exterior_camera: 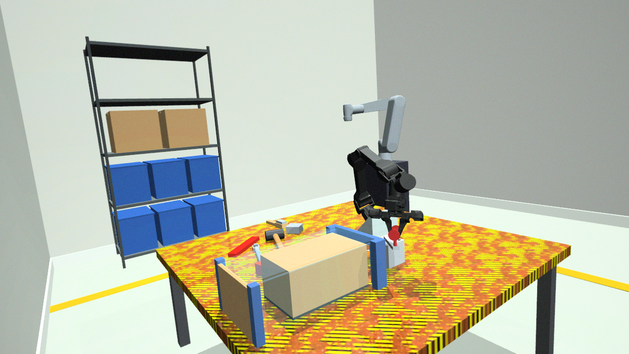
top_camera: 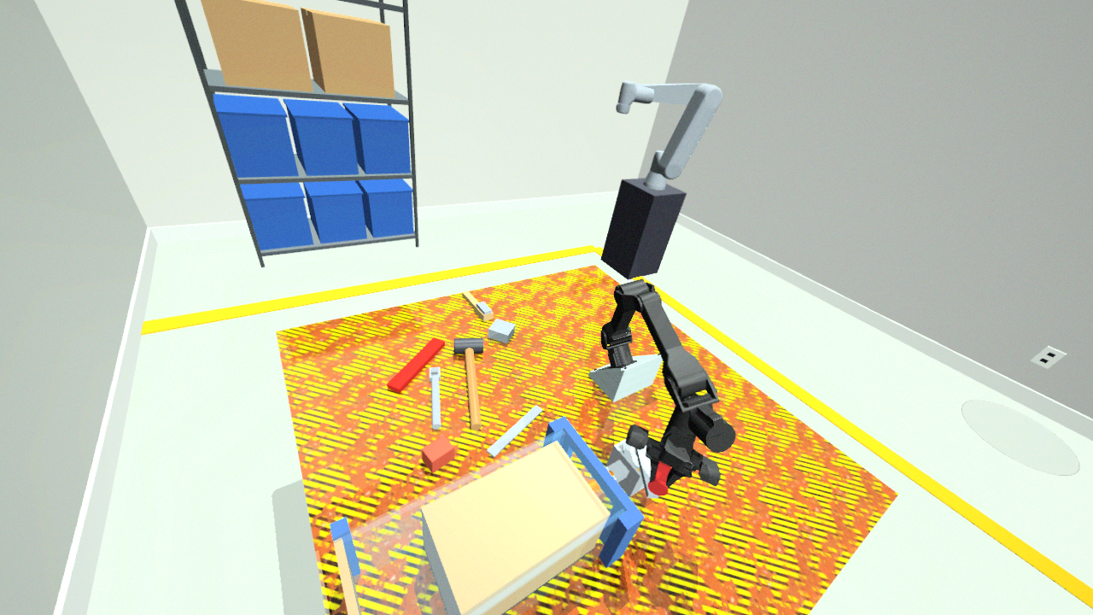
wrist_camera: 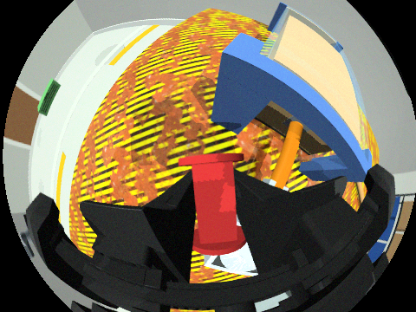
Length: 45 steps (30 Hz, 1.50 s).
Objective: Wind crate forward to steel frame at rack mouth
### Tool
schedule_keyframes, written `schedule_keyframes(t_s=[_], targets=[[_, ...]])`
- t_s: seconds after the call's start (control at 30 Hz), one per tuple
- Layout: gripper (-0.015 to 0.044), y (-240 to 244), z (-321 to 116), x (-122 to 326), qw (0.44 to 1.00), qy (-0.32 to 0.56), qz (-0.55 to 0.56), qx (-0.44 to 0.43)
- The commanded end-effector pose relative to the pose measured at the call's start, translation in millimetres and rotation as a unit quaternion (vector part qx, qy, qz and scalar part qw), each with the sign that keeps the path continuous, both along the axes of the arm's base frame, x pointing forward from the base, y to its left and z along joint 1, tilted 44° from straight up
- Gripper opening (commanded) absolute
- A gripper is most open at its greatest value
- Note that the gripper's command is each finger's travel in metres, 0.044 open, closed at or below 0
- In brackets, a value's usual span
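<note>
My gripper (top_camera: 662,469) (exterior_camera: 395,231) (wrist_camera: 211,175) is shut on the red grip of the winch handle (top_camera: 657,484) (exterior_camera: 393,235) (wrist_camera: 214,184), over the light grey winch (top_camera: 628,468) (exterior_camera: 397,254) (wrist_camera: 236,263). The handle's square key and the hole are hidden. The tan crate (top_camera: 511,527) (exterior_camera: 327,277) (wrist_camera: 316,56) sits flat in the clear-panelled cubby, close behind the blue steel frame (top_camera: 601,474) (exterior_camera: 378,266) (wrist_camera: 277,78). I cannot tell whether its front touches the frame. An orange strap (wrist_camera: 288,156) runs from under the frame toward the winch.
A mallet (top_camera: 471,382), a red bar (top_camera: 416,366), a wrench (top_camera: 435,397), a flat grey bar (top_camera: 516,431) and a red block (top_camera: 438,453) lie beyond the cubby. A grey block (top_camera: 501,330) and a wooden-handled tool (top_camera: 475,304) lie farther back. A pale wedge (top_camera: 630,378) stands near the arm.
</note>
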<state>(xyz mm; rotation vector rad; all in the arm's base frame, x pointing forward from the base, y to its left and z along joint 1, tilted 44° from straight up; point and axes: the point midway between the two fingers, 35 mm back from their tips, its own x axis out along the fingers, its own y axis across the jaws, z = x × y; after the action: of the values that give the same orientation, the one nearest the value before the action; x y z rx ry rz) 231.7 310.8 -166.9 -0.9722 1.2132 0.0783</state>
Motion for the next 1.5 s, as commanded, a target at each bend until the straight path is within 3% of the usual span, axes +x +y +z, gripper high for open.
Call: schedule_keyframes(t_s=[0.0, 1.47], targets=[[0.0, 5.6, -7.2, -21.7, 1.0, 0.021, 0.003, 0.002], [0.0, 5.8, -8.8, -82.3, 1.0, 0.024, 0.003, 0.003]])
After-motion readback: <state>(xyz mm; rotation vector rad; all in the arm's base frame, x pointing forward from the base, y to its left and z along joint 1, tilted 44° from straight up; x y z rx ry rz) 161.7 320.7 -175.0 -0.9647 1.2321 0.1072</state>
